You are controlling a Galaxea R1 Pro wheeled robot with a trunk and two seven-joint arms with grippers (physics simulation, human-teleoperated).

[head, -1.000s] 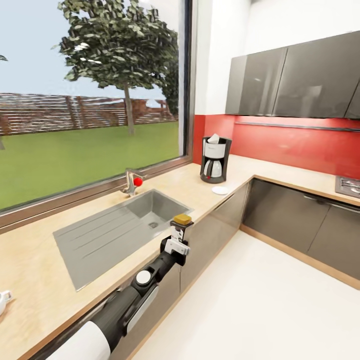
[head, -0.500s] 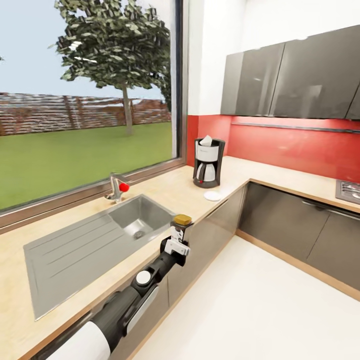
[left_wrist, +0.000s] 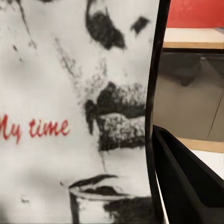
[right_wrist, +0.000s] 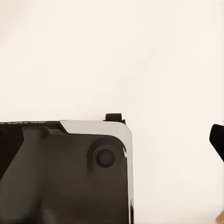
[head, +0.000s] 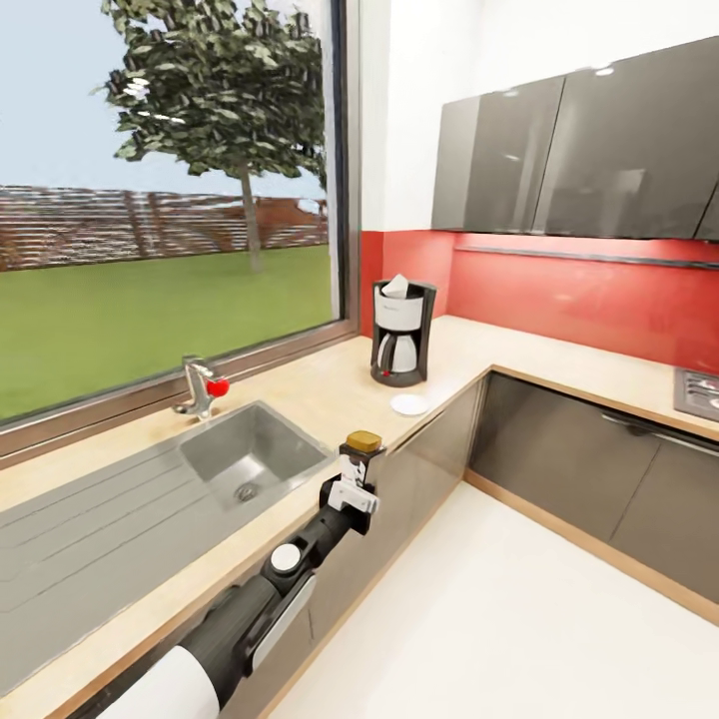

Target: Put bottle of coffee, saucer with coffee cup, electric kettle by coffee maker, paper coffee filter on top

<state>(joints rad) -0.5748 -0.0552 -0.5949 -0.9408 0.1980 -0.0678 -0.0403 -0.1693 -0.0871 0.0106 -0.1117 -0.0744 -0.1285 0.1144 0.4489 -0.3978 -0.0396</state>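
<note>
**Bottle held upright off the counter's edge**

While the countertop [head: 330,384] runs under the window past the sink [head: 245,454], the coffee maker [head: 400,333] stands in its corner, a filter [head: 395,287] on top, the saucer [head: 409,403] just before it. Nearer, the left gripper [head: 350,489] clasps the bottle [head: 358,457]. The right gripper's state I cannot tell.

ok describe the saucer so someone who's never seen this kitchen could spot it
Start at the big window and follow the light wood-tone countertop towards the corner with the red wall, where a boxy black and white coffee maker stands. Just in front of it, near the counter's front edge, lies the small flat round white saucer. It is the only low white disc on the worktop, and nothing sits on it.
</note>
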